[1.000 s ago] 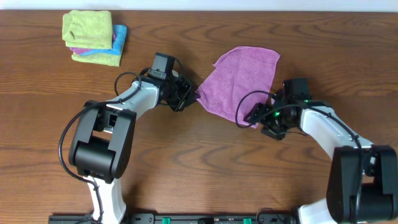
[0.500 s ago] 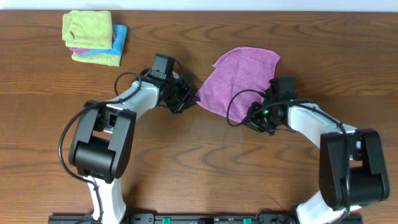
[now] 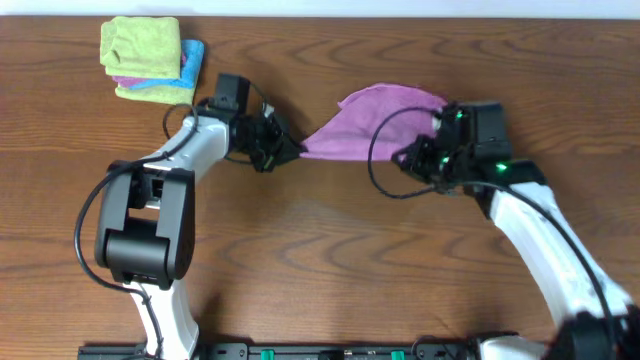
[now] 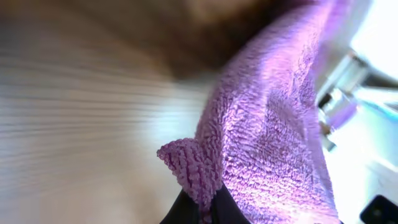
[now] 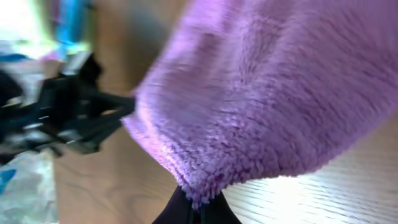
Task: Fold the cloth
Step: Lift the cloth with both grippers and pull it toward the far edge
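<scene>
At mid-counter (image 3: 330, 260), the purple cloth (image 3: 345, 135) is stretched between both arms, its near edge pulled taut. The left gripper (image 3: 285, 152) is clamped tight on the cloth's left corner; in the left wrist view the corner sticks out just above the closed tips. The right gripper (image 3: 420, 160) is pinched closed on the cloth's right edge. Can't tell if the far edge touches the counter. A stack of folded cloths (image 3: 150, 60) sits in the far left corner, well apart.
</scene>
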Controlling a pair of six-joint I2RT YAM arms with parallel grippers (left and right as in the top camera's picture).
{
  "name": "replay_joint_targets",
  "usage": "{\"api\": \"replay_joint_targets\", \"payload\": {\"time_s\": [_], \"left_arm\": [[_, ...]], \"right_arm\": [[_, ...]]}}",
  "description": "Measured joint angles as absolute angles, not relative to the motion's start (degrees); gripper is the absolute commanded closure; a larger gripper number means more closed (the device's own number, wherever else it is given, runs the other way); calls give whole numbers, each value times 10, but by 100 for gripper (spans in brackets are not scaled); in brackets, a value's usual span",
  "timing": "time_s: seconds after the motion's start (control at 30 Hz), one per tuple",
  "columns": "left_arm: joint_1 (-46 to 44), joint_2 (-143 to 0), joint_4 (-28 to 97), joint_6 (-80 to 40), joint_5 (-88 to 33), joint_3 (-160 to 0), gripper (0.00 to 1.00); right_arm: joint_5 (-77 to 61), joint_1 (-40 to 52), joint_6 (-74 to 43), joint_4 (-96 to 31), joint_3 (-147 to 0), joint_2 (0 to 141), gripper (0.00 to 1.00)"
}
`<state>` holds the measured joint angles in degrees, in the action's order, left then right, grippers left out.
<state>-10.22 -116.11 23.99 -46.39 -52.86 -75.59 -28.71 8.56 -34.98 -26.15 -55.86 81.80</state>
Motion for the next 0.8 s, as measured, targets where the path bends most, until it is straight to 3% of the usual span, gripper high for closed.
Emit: {"api": "replay_joint_targets", "payload": {"time_s": [0.23, 0.4, 0.53, 0.8], "left_arm": [[-95, -1161, 407, -383, -546, -889, 94], [-88, -1160, 493, -326, -496, -1007, 94], [-82, -1159, 499, -310, -468, -1045, 94], [-70, -1158, 429, -325, -400, -1051, 94]], "right_arm": [[-271, 86, -350, -291, -573, 791, 99], [-281, 86, -360, -211, -574, 791, 99], [-288, 87, -372, -164, -595, 806, 99], [-296, 90, -360, -206, -768, 975, 99]]}}
